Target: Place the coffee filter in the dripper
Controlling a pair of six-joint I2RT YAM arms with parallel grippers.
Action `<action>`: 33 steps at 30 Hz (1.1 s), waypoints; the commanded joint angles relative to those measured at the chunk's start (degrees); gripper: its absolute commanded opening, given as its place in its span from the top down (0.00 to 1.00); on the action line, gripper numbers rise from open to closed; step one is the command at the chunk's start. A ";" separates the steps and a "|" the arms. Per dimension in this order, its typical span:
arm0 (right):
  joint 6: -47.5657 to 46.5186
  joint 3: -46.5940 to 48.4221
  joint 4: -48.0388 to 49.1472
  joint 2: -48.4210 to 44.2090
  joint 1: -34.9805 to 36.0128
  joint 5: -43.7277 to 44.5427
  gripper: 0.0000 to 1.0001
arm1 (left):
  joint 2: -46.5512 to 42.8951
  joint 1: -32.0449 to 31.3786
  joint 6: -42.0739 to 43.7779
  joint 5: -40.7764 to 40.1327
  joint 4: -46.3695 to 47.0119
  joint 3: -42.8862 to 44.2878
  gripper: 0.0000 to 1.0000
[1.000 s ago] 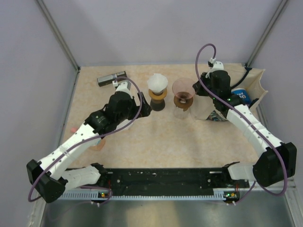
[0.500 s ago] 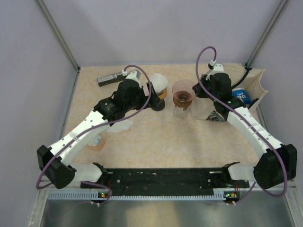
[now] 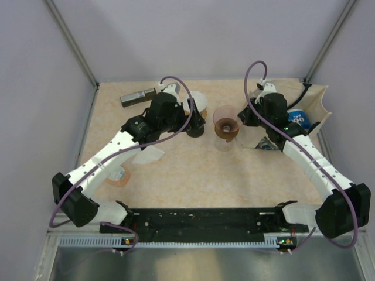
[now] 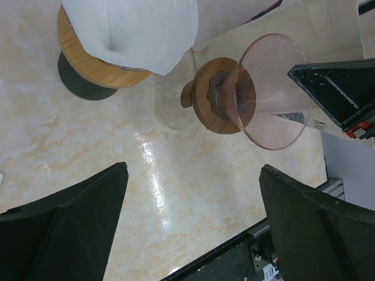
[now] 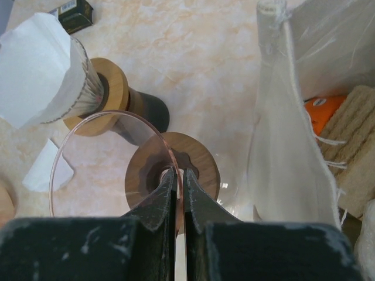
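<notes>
**Inspector:** Arms and jaws?
**Assistant:** The left arm [image 3: 117, 149] is nearer the coffee filter [image 4: 132, 29], its jaws wide and empty. The right jaws are pinched on the dripper [image 5: 99, 164] rim.
**Inspector:** Dripper contents?
**Assistant:** None. The filter stands upright on its wooden holder [image 4: 94, 67], ahead of the left jaws, just left of the dripper.

Left claw [image 4: 193, 170] has swung forward and right, up to the coffee filter [image 4: 135, 29]
</notes>
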 commanded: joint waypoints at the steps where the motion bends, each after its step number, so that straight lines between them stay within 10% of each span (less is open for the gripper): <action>1: 0.50 -0.90 -2.67 -1.33 -0.37 -1.68 1.00 | 1.91 0.07 -0.31 1.67 3.00 3.23 0.01; 20: -5.30 -1.96 -7.86 -1.59 -0.37 -7.83 1.00 | 13.60 -2.75 -2.24 3.61 1.59 10.26 0.21; 33: -5.22 -3.19 -7.86 -0.63 -0.37 -8.54 1.00 | 19.58 -3.54 -1.37 3.08 0.27 13.60 0.56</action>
